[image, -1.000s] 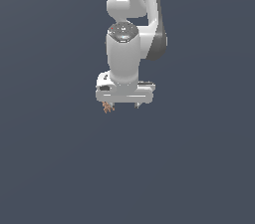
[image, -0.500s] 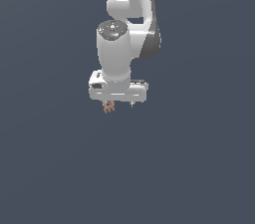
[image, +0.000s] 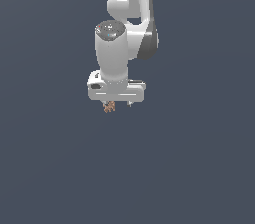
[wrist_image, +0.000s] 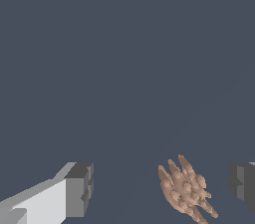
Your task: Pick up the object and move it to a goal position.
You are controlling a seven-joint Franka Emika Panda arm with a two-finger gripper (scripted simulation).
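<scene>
The tool point(wrist_image: 159, 190) is spread wide, its two dark pads well apart, and the small orange-brown lump point(wrist_image: 185, 190) sits between them, much nearer one pad than the other. In the exterior view the lump point(image: 108, 106) shows just under the white bar of the arm point(image: 117, 56), toward that view's left end.

The main risk, as I judge it, is an off-centre close: the nearer pad could reach the spiky lump first and push or roll it aside, leaving a weak pinch that lets it slip on the lift.
</scene>
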